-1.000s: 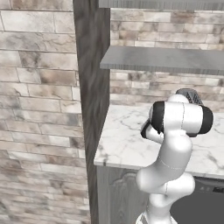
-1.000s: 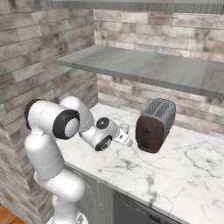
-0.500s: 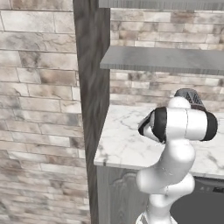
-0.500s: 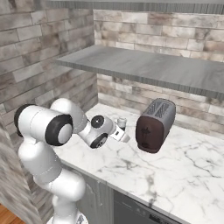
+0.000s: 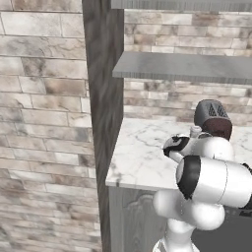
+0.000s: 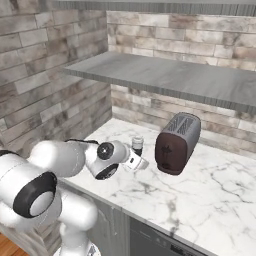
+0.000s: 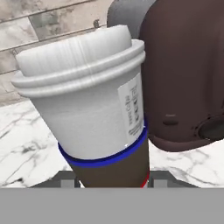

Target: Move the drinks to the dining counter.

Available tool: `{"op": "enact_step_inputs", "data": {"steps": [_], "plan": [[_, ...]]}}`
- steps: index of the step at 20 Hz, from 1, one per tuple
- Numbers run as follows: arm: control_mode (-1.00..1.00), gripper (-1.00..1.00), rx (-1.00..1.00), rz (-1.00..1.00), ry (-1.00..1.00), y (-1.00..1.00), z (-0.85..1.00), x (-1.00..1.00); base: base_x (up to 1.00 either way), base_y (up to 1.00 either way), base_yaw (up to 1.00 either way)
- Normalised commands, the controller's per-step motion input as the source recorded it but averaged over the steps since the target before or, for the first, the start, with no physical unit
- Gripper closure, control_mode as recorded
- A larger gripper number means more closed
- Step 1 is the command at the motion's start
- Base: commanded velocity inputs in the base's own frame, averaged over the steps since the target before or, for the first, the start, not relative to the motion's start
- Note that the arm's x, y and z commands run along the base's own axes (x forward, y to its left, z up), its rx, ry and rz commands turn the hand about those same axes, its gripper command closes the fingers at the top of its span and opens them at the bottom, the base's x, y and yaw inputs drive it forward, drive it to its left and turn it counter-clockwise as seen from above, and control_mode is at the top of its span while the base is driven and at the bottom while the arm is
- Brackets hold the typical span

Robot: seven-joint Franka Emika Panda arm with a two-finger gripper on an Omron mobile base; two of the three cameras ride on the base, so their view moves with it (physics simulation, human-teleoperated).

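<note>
The claw (image 6: 140, 161) is level with the cup (image 7: 94, 109), and in the hand view the cup's dark lower body sits right at the bottom between the two fingers; whether the jaws press on it or merely stand around it I cannot tell, since the fingertips are hidden at the frame's lower edge. The cup (image 6: 137, 145) stands upright on the worktop (image 6: 210, 190), just beside the dark red-brown toaster (image 6: 176, 142), on its left, in the stretch of marble near the corner where the brick walls meet and well back from the front edge. By my judgement the task is at an early point for this drink: it is not yet lifted and sits on the wall-backed marble, so the carry to the dining counter is all left to do. The cup wears a pale ribbed lid, a white sleeve, a blue band and a small white label (image 7: 133, 111) with dark print and symbols too fine to read; no brand name is legible.
</note>
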Motion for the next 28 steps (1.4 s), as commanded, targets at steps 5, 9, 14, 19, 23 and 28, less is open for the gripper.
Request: {"op": "enact_step_inputs", "data": {"steps": [5,9,14,19,23,28], "plan": [[-1.00,1.00,0.04,0.05,0.14,-0.14,1.00,-0.54,0.00,0.00,0.00],[-1.00,1.00,0.02,0.13,0.31,-0.01,0.84,-0.47,0.00,0.00,0.00],[-1.00,1.00,0.00,0.29,0.39,0.13,0.41,-0.40,0.00,0.00,0.00],[-1.00,1.00,0.00,0.48,0.17,0.16,0.05,-0.45,0.00,0.00,0.00],[-1.00,1.00,0.01,0.65,-0.02,0.10,0.00,-0.46,0.00,0.00,0.00],[-1.00,1.00,0.01,0.68,-0.15,0.00,0.00,-0.26,0.00,0.00,0.00]]}}
